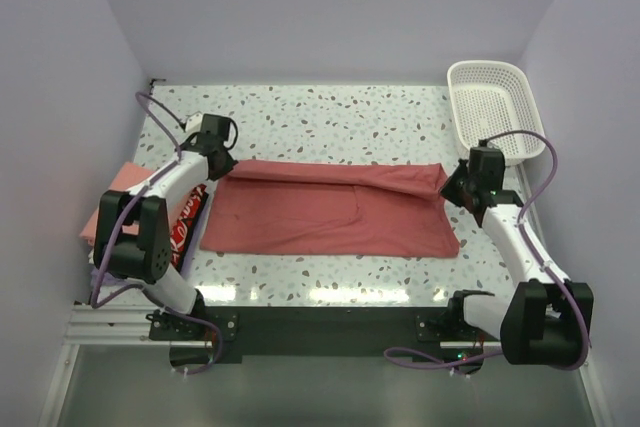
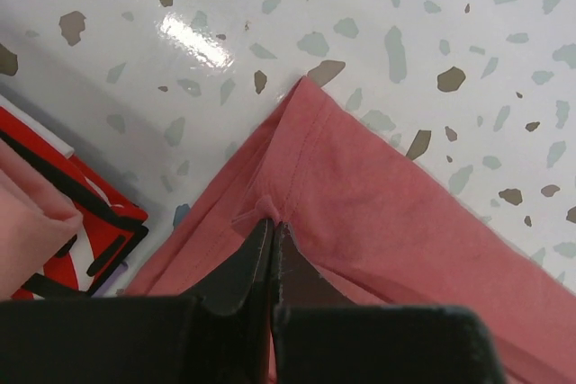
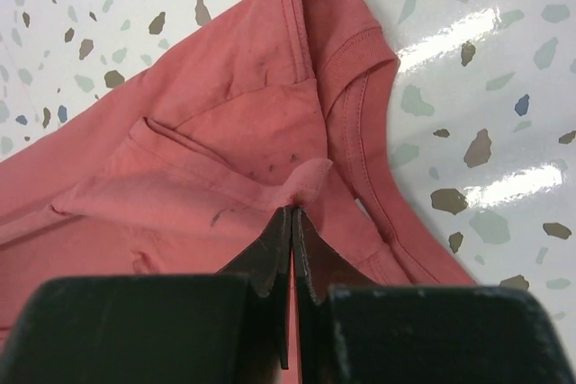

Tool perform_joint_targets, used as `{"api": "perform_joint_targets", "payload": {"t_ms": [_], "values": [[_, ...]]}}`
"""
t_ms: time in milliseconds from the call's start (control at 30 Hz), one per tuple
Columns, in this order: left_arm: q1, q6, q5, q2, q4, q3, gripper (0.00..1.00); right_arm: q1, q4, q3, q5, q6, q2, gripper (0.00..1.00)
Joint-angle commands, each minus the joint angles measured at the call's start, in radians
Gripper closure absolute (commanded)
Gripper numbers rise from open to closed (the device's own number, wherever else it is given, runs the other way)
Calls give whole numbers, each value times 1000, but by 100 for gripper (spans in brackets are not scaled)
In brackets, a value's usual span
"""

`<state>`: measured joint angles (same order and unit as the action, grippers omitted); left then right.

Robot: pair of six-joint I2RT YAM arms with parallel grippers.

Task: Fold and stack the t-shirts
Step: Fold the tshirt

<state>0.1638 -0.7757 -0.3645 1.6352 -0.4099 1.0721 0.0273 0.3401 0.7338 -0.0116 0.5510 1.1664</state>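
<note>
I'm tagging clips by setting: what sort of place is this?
Probably a robot lab cell, not a home: bare pale walls box in a speckled table; left gripper and right gripper pinch a red t-shirt.

Left gripper: both dark fingers pressed together, a small pucker of the brick-red t-shirt pinched at their tips. The cloth's stitched edge runs up to a corner lying flat on the speckled white table. At left, a red, black and white object lies on the table just beside the shirt. Salmon-pink fabric overlaps that object at the frame's left edge.
</note>
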Motion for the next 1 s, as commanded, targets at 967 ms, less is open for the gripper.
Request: {"api": "perform_joint_targets", "payload": {"t_ms": [967], "values": [[-12, -82, -28, -235, 134, -287, 100, 2, 79, -224, 67, 50, -272, 100]]}}
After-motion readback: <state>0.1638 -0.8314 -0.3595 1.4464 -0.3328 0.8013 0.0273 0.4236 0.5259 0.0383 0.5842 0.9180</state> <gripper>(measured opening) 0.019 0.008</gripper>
